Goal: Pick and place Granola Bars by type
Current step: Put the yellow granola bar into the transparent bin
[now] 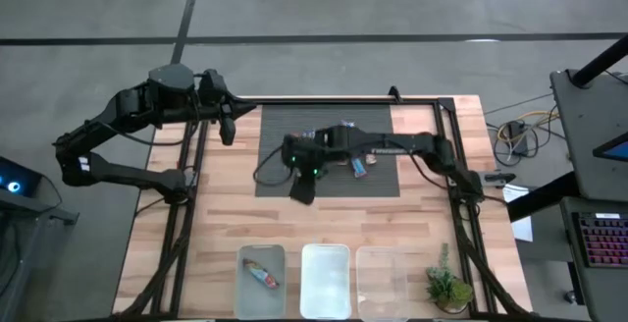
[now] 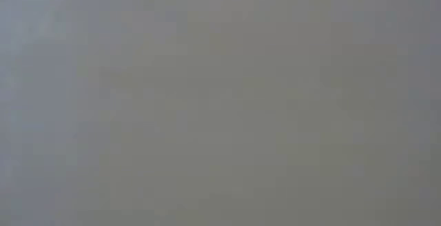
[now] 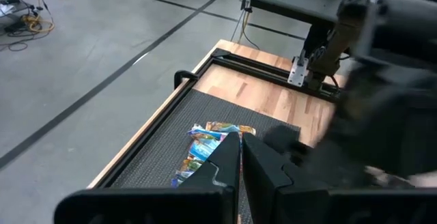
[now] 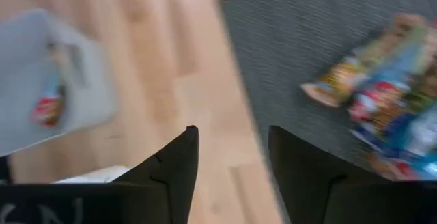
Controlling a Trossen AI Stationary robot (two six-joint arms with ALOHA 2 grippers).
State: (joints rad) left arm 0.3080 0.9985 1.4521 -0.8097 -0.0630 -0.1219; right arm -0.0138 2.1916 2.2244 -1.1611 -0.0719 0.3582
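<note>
Over the dark ribbed mat in the middle of the wooden plank table, the right tool hangs with its two flat black fingers parted and nothing between them; under the gap lies pale wood grain at the mat's edge. Just ahead of it and to one side, a loose heap of granola bars in crinkled shiny wrappers of blue, red and yellow rests on the woven mat, apart from the fingers. From above, most of that heap is hidden under the right arm, with one blue bar showing beside it. Well away from this tool, along the table's near edge, stand three rectangular plastic bins with rounded corners: the left bin holds a single slim bar in a red and blue wrapper, while the middle bin and right bin show only their pale floors. A small green plant sits next to the right bin. The left tool is up at the mat's far left corner, its dark angular fingers pressed together on nothing, looking down toward the same heap of wrappers. The low camera gives only flat grey.
</note>
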